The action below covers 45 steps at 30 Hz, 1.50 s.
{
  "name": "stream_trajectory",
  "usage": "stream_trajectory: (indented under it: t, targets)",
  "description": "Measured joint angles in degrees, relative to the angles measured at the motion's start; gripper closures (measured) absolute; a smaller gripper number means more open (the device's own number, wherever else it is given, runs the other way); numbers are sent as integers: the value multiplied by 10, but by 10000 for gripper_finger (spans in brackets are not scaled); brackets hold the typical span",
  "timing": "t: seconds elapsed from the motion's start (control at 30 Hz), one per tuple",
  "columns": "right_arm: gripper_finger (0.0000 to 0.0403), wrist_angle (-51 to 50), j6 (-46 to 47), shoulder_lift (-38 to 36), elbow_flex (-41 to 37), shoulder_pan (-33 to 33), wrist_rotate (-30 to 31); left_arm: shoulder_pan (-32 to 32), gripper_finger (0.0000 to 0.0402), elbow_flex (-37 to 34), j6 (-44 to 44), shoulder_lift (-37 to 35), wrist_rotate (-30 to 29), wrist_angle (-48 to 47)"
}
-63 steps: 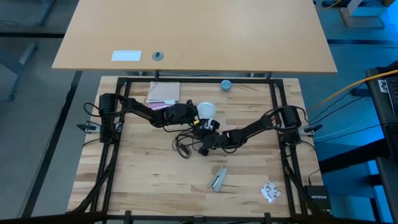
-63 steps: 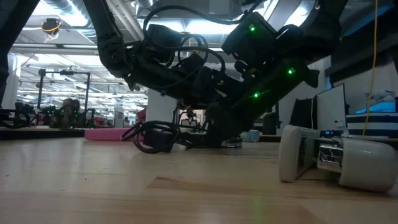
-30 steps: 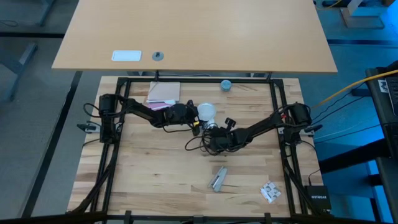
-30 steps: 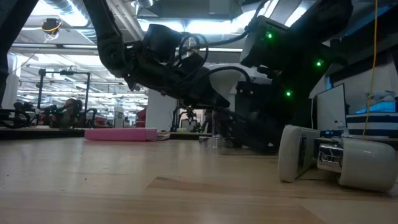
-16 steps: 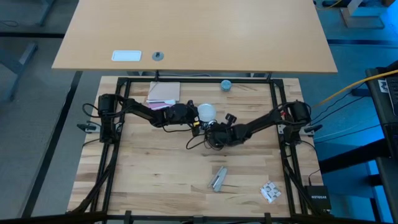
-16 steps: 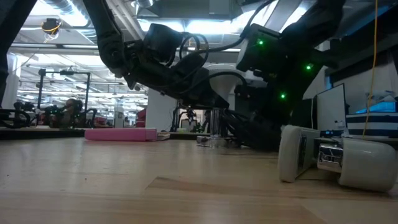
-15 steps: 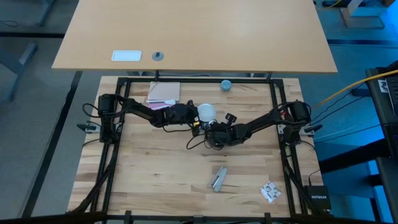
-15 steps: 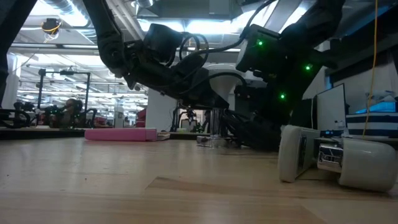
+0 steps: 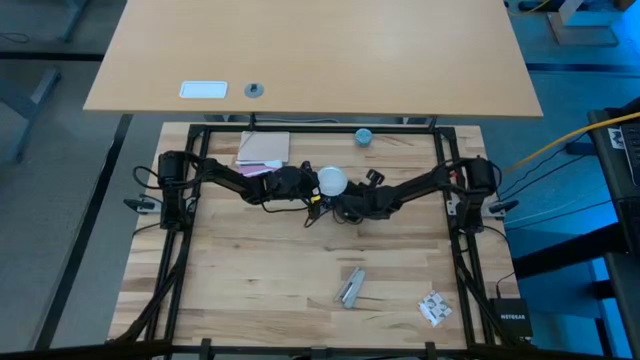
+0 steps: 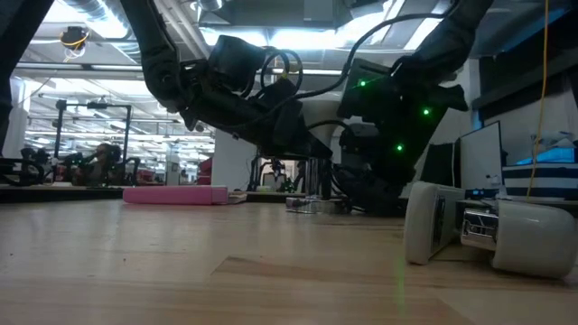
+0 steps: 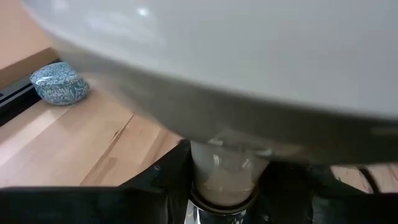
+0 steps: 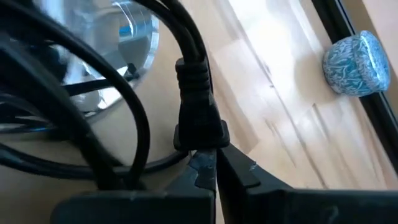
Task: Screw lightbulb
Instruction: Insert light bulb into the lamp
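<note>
The frosted white lightbulb (image 9: 331, 181) sits at the tip of my left gripper (image 9: 308, 186), above the middle of the table. It fills the left wrist view, its neck (image 11: 227, 167) and metal screw base (image 11: 219, 211) pointing away. My right gripper (image 12: 214, 169) is just right of the bulb, slanting down, shut on the black cord (image 12: 198, 118). The silvery socket (image 12: 127, 37) rests on the wood under the bulb. The rest of the cord lies in slack loops (image 9: 315, 215). My left gripper holds the lightbulb by its neck, coming nearly level from the table's left. The fingers show on either side of the neck in the wrist view. The bulb stands on the silvery socket, neck tipped down and away. My right gripper pinches the cord at the lower end of its thick moulded piece (image 12: 200, 149), at the fingertips. The fingers slant down from the table's right. The cord curves off slack toward the socket on the table.
A blue-grey round cap (image 9: 364, 136) lies near the far edge, a pink and white pad (image 9: 262, 148) at the far left. A metal piece (image 9: 350, 288) and a small white object (image 9: 434, 308) lie toward the near edge. Black frame rails (image 9: 447, 160) border the table.
My right gripper has gone toward the table's far edge, up beside the bulb, staying shut on the cord. The cord's loops have slid along the table with it. The bulb has kept its place.
</note>
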Motion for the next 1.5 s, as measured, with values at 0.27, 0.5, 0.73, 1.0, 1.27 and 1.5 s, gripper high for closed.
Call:
stream_trajectory:
  t: [0.27,0.5,0.73,1.0,1.27,1.5]
  targets:
    - [401,2,-30,0,0,-7,-2,0,247,0,-1,0,0,0]
    - [380,2,-41,-1,1,-7,-47,0,247,0,-1,0,-6,0]
    - [299,0,-43,-2,1,-7,-45,0,247,0,0,0,-8,1]
    - [275,-66,-33,-57,0,-5,-71,3,247,0,1,1,-8,1]
    - [280,-114,-57,-144,1,14,-71,11,247,0,-17,1,-3,2]
    - [281,-166,-71,-161,1,62,-103,12,247,0,-17,1,-4,3]
